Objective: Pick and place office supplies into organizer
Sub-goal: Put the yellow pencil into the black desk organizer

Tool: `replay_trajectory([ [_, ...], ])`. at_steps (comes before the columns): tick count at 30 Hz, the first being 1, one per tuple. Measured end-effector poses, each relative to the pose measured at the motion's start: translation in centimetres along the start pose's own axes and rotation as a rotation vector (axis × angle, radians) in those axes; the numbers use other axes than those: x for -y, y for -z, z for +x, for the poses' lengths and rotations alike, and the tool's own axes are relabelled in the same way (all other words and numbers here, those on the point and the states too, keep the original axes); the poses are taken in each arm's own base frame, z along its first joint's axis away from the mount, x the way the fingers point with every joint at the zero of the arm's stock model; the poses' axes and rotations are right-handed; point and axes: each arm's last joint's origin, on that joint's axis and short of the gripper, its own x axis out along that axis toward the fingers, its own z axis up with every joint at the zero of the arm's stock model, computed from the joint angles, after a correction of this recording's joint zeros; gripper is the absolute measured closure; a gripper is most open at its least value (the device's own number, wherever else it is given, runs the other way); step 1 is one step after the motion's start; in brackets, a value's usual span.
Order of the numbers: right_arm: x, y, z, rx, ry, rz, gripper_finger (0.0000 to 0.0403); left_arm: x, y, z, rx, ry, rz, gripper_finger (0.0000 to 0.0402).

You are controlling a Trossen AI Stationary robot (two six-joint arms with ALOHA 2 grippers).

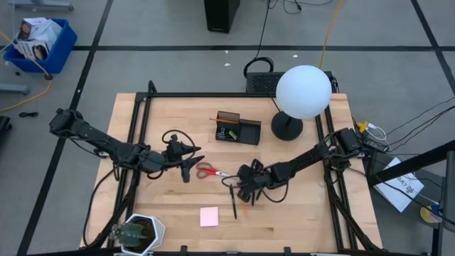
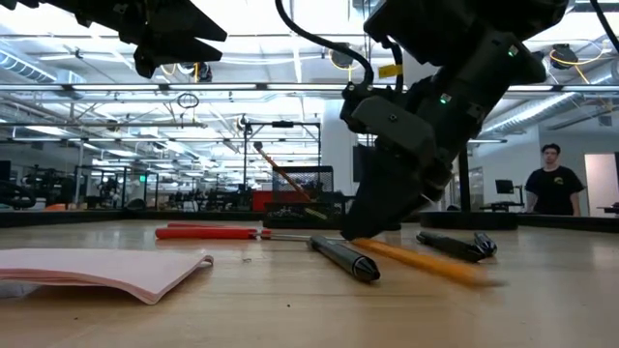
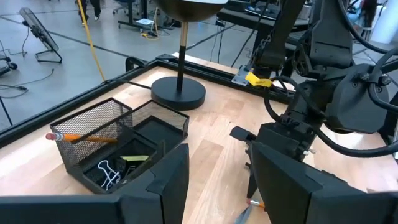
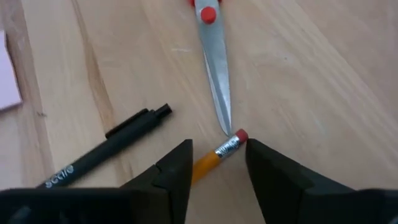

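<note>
An orange pencil [image 4: 210,160] lies flat on the table, its eraser end [image 4: 240,135] pointing at the tips of the red-handled scissors [image 1: 212,171]. My right gripper [image 4: 217,165] is low over that end, open, with one finger on each side of it. A black pen [image 4: 99,158] lies beside the pencil, and a pink sticky-note pad [image 1: 209,216] lies nearer the front edge. The black mesh organizer [image 1: 238,129] stands at the back by the lamp. My left gripper [image 1: 186,168] hangs open above the table, left of the scissors, holding nothing. My right gripper comes down at a slant from the table's right, its fingers either side of the pencil's eraser end [image 4: 231,145]. The pencil lies slantwise across the gap and flat on the wood. Whether the fingers [image 4: 268,167] touch it, I cannot tell.
A lamp with a white globe [image 1: 303,91] and a round black base [image 1: 286,128] stands right of the organizer. A potted plant [image 1: 137,232] sits at the front left corner. A second dark pen [image 2: 455,245] lies near the pencil. A person [image 2: 553,184] stands in the room beyond.
</note>
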Motion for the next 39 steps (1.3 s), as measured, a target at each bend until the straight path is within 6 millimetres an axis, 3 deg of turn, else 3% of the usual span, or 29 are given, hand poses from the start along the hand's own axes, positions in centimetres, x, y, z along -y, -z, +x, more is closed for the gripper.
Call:
replay_trajectory([
  [15,-0.4,0.9,-0.1,-0.07,-0.061,-0.389,0.0382,0.0,0.0,0.0,-0.002,0.0,0.002,0.0222],
  [19,-0.8,1.2,-0.2,-0.073,-0.075,-0.464,0.0386,0.0,0.0,0.0,-0.002,0.0,0.002,0.0222],
  [39,-1.4,0.2,-0.4,0.053,-0.096,-0.449,0.0394,0.0,0.2,0.0,-0.017,0.007,0.0,0.0222],
])
